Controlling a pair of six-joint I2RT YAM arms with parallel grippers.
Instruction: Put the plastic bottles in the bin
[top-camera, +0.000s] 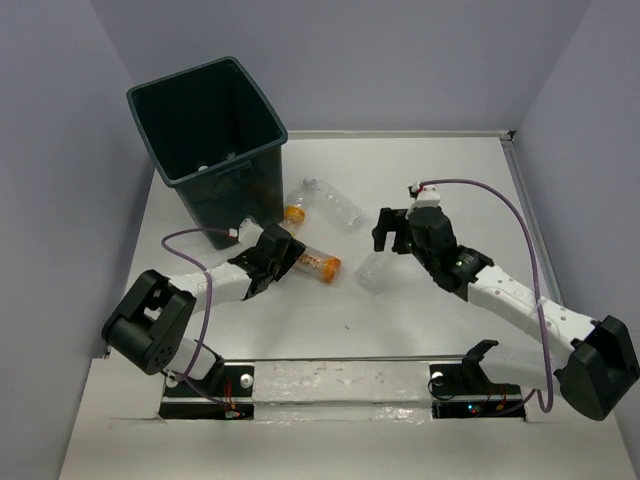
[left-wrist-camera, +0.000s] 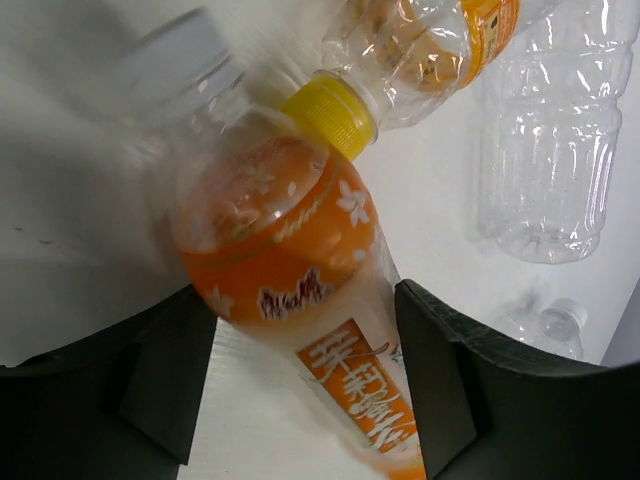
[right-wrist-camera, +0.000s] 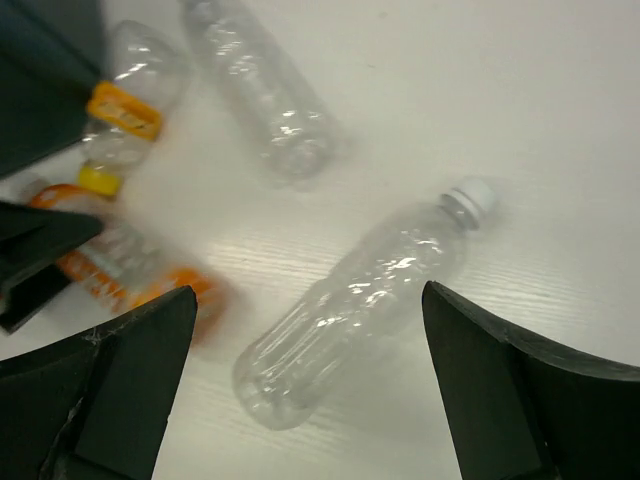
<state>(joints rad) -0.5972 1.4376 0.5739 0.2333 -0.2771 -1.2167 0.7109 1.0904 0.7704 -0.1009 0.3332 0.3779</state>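
Beside the bin (top-camera: 215, 200), we see the left tool (left-wrist-camera: 305, 305) closing on an orange-labelled bottle (left-wrist-camera: 270, 235); the right tool (right-wrist-camera: 308, 298), open, hovers over a clear bottle (right-wrist-camera: 365, 295).

Right gripper (right-wrist-camera: 308, 295) hangs over the table (right-wrist-camera: 520, 90), its dark fingers (right-wrist-camera: 500, 390) spread wide at 5 and 7 o'clock. Between them lies a clear white-capped bottle (right-wrist-camera: 360, 290) on its side, cap towards 2 o'clock, touching neither finger. Up at 12, a second clear bottle (right-wrist-camera: 260, 85), blurred. At 10, a yellow-capped bottle (right-wrist-camera: 125, 110) with an orange label, next to a dark bin (right-wrist-camera: 45, 70). At 9, a blurred orange bottle (right-wrist-camera: 130, 280).
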